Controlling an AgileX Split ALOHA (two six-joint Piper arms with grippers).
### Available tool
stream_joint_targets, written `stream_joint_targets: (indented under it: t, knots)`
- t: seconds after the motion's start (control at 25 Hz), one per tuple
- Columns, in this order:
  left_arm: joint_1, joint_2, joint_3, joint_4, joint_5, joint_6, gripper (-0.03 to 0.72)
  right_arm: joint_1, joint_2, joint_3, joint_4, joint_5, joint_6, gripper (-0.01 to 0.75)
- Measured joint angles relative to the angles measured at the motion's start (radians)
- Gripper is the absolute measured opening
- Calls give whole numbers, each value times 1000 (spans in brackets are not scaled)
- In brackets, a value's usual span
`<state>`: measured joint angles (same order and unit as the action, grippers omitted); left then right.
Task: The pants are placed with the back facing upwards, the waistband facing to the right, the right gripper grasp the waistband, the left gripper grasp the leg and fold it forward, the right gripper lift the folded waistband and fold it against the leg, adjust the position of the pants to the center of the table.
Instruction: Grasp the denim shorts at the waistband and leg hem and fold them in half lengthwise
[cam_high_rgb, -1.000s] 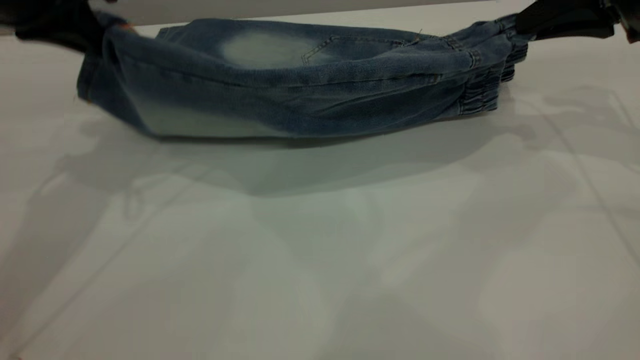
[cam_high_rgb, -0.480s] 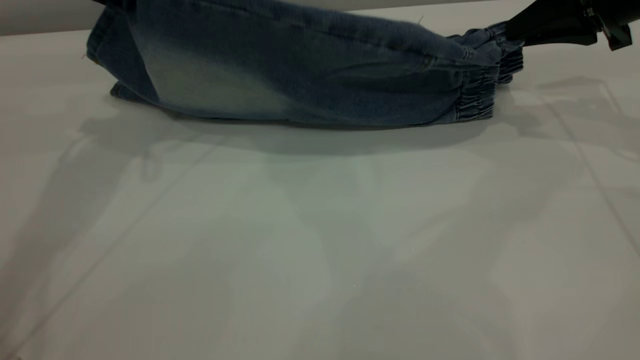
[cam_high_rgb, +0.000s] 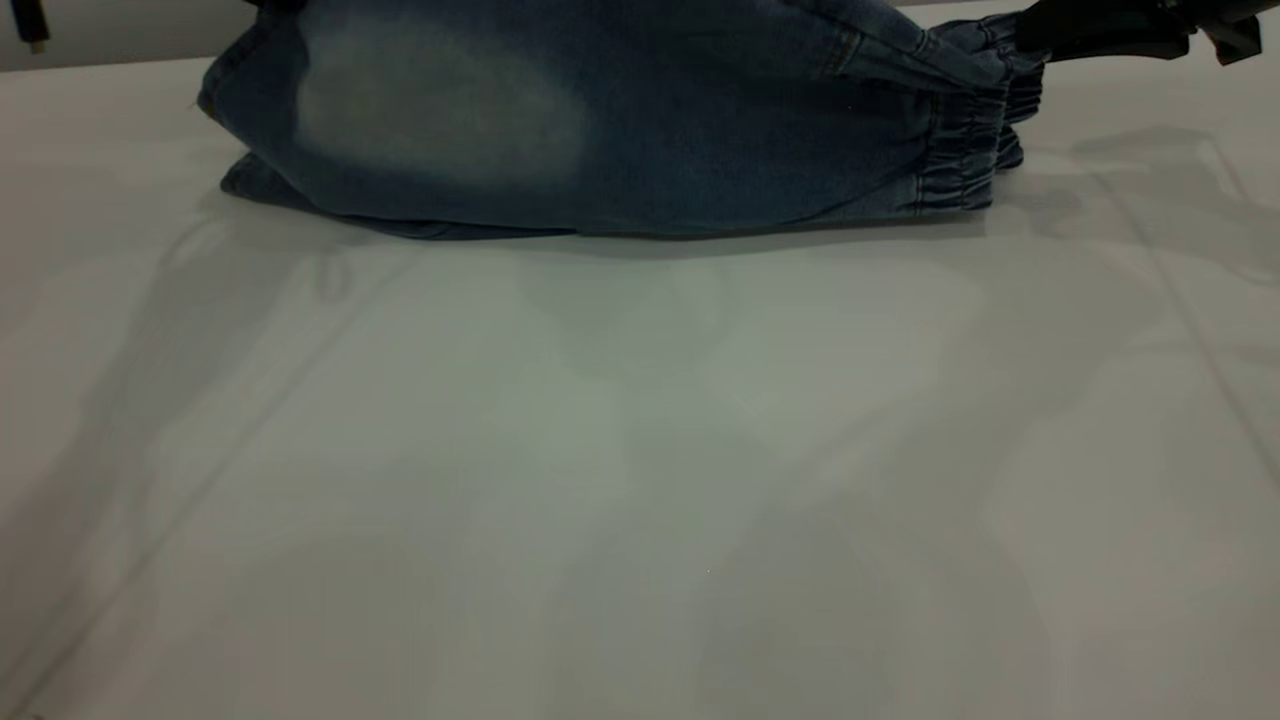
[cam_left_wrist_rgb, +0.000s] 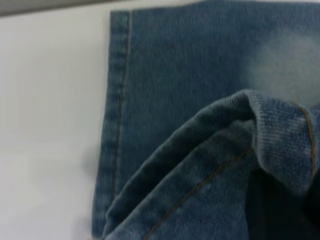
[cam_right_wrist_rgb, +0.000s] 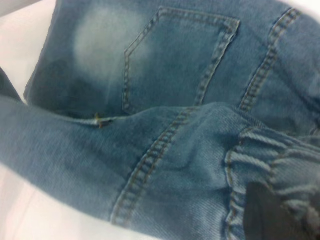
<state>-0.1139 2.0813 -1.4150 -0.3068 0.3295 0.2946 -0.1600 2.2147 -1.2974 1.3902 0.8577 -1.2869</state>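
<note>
Denim pants (cam_high_rgb: 620, 130), faded pale, show us no lettering; right gripper (cam_high_rgb: 1085, 30) clamps the waistband (cam_high_rgb: 965, 140), the left one's grip we cannot tell.

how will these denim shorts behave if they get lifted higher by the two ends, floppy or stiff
Probably floppy: the pants sag between their held ends and drape onto the table. The waistband bunches at the right tool, so it likely stretches. Thick denim folds in the left wrist view suggest some weight.
</note>
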Motion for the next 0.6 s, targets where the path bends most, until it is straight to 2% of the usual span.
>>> stream_joint_targets:
  t: [0.12,0.2,0.28,0.48,0.6]
  knots:
    - [0,33,-26,1,-1,19,76,0,22,-25,8,2,1,66]
    - [0,42,-26,18,-3,22,76,0,24,-31,14,-3,1,120]
    - [0,43,-26,26,-10,23,76,0,24,-39,23,-10,1,206]
    - [1,43,-26,26,-26,51,76,0,24,-47,23,-48,26,503]
    - [2,42,-26,26,-58,51,76,0,24,-47,19,-78,66,608]
